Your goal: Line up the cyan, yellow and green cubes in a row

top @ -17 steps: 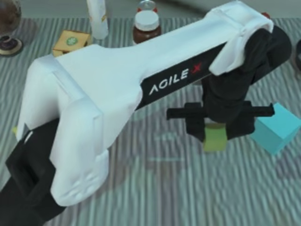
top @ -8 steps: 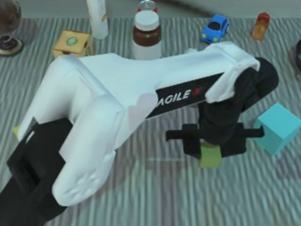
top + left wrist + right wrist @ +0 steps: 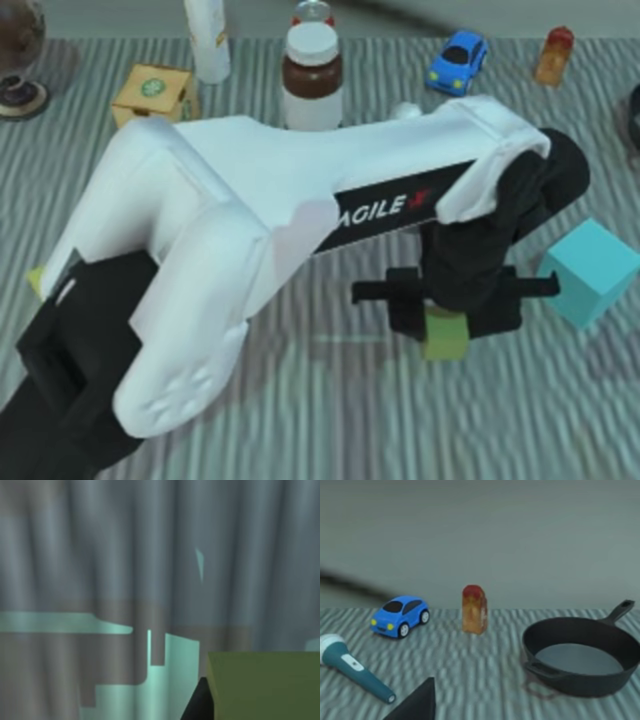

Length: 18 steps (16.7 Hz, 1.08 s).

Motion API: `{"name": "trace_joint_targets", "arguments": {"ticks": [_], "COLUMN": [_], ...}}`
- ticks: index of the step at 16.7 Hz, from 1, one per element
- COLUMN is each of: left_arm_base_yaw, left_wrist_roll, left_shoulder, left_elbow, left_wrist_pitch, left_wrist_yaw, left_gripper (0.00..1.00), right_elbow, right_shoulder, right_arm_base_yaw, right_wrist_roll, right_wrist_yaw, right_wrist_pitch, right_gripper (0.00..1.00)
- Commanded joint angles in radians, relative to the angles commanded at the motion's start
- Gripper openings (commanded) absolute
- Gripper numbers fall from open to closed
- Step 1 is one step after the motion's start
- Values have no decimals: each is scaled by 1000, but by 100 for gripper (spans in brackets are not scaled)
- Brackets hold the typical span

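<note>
— Striped grey cloth [image 3: 330, 400] covers the table, rippled like corduroy. Where do things stand?

— My left gripper [image 3: 452, 305] pinches the green cube [image 3: 446, 335] low over the cloth, left of the cyan cube [image 3: 592, 270]. Only a sliver of the yellow cube [image 3: 35, 278] shows at the far left edge.

— Risks?

— Matte, flat faces grip well, but a skewed release could tip the small cube out of line. The right gripper is mostly out of sight.

The grey ribbed table [image 3: 330, 420] carries a cyan cube [image 3: 592, 270], tan box [image 3: 152, 92], brown jar [image 3: 312, 80] and toy car [image 3: 458, 60].
</note>
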<state>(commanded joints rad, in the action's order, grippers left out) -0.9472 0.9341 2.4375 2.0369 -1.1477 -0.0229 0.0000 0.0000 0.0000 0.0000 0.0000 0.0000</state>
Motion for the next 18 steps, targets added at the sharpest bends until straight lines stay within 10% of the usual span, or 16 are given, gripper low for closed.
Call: {"name": "trace_joint_targets", "arguments": {"ticks": [10, 18], "left_arm_base_yaw": [0, 0], "left_wrist_roll": [0, 0], "left_shoulder": [0, 0], "left_elbow": [0, 0], "left_wrist_pitch": [0, 0], "left_wrist_yaw": [0, 0], "left_gripper": [98, 100], "right_elbow": [0, 0], "right_shoulder": [0, 0], "right_arm_base_yaw": [0, 0], "right_wrist_roll": [0, 0], "right_wrist_yaw": [0, 0], "right_wrist_pitch": [0, 0], "right_gripper": [100, 100]}}
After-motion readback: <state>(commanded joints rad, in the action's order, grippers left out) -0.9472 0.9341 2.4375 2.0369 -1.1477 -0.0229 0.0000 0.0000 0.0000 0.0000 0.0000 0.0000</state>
